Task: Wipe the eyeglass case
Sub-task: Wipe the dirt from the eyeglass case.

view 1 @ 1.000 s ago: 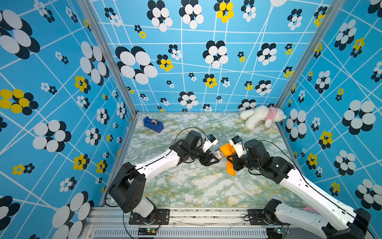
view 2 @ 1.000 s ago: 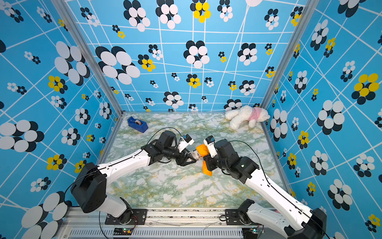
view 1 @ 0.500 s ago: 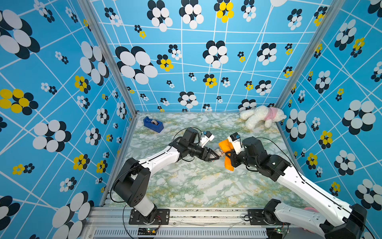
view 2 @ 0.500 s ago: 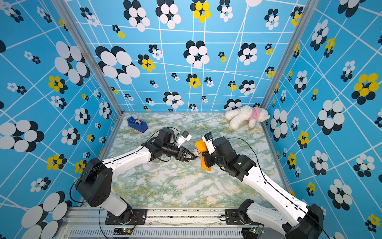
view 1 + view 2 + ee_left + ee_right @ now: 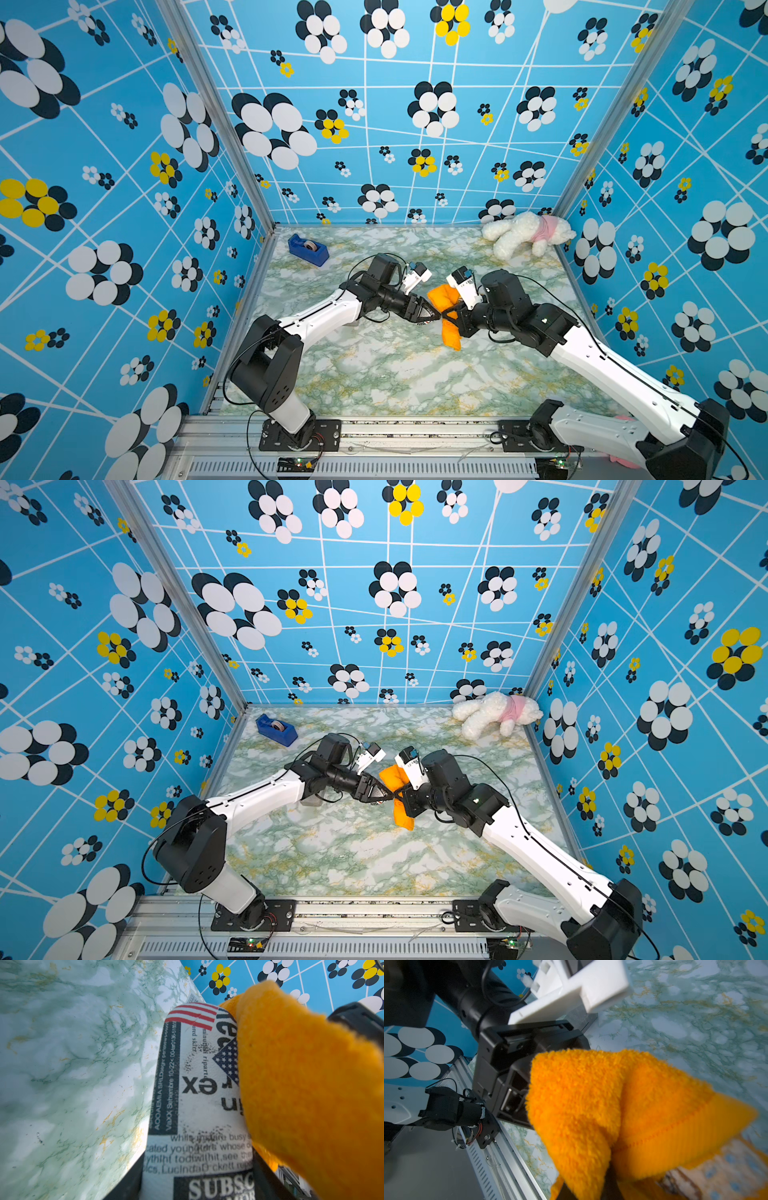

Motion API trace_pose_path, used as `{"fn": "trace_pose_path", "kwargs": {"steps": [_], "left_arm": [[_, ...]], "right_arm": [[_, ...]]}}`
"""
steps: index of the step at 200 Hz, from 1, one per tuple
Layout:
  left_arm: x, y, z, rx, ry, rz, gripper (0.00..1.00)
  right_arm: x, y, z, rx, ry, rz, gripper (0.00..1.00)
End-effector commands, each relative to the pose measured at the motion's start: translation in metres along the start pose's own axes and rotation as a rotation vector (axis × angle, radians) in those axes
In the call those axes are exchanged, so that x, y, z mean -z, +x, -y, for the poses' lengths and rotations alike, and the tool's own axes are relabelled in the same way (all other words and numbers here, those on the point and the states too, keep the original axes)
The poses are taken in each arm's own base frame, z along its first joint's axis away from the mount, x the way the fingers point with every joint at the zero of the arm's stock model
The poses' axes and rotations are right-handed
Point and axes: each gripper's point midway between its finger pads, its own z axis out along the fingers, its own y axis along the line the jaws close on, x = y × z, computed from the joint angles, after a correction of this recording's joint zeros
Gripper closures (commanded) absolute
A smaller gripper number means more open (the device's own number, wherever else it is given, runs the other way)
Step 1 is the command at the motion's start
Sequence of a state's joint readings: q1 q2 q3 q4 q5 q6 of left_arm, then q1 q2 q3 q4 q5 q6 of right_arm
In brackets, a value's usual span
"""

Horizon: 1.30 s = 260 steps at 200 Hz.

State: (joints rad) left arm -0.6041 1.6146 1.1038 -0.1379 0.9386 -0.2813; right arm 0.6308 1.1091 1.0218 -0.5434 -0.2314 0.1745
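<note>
Left gripper [image 5: 430, 318]: fingers [image 5: 129, 1184] clamp one end of the hard white newsprint-patterned eyeglass case [image 5: 197, 1088], which has black text and a stars-and-stripes patch. The case sticks straight out past the fingertips.

Right gripper [image 5: 449, 319]: closed on a fluffy orange microfibre cloth [image 5: 443, 296], which bunches above its fingers and hangs below them. The two gripper tips nearly meet.

Left wrist view: the cloth [image 5: 311, 1095] lies against one long side of the case and covers part of the print.

Both top views: the case is almost wholly hidden between the grippers and the cloth [image 5: 392, 776].

Right wrist view: the cloth [image 5: 591, 1105] fills the front, the left gripper's black body sits behind it, and the case is not clear.

Green-veined marble table [image 5: 374, 374] underneath. The blue tape dispenser [image 5: 308, 248] and white plush dog in pink [image 5: 525, 235] are well apart from both grippers.
</note>
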Motion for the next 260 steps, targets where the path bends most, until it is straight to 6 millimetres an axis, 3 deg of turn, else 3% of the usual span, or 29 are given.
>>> {"fn": "trace_pose_path", "kwargs": {"steps": [1, 26, 67, 107, 129, 174, 214, 260], "left_arm": [[0.013, -0.005, 0.052, -0.156, 0.146, -0.005, 0.73], [0.022, -0.003, 0.055, -0.16, 0.152, 0.006, 0.73], [0.032, 0.004, 0.054, -0.181, 0.166, 0.019, 0.73], [0.036, 0.004, 0.059, -0.19, 0.183, -0.001, 0.73], [0.036, 0.003, 0.062, -0.206, 0.2, -0.001, 0.73], [0.044, -0.002, 0.081, -0.277, 0.259, 0.021, 0.74], [0.053, -0.008, 0.091, -0.324, 0.253, 0.062, 0.74], [0.062, -0.021, 0.067, -0.278, 0.182, 0.12, 0.74]], "right_arm": [[0.008, 0.005, 0.048, -0.064, 0.129, -0.045, 1.0], [0.022, -0.011, 0.067, -0.155, 0.126, 0.026, 1.0], [0.048, -0.05, 0.043, -0.236, -0.152, 0.172, 1.0], [0.05, -0.067, 0.015, -0.322, -0.453, 0.226, 1.0], [0.049, -0.067, 0.007, -0.343, -0.542, 0.203, 1.0], [0.026, -0.051, 0.017, -0.37, -0.538, 0.135, 1.0], [0.016, -0.064, 0.021, -0.413, -0.603, 0.177, 1.0], [0.03, -0.07, 0.005, -0.433, -0.726, 0.192, 1.0]]}}
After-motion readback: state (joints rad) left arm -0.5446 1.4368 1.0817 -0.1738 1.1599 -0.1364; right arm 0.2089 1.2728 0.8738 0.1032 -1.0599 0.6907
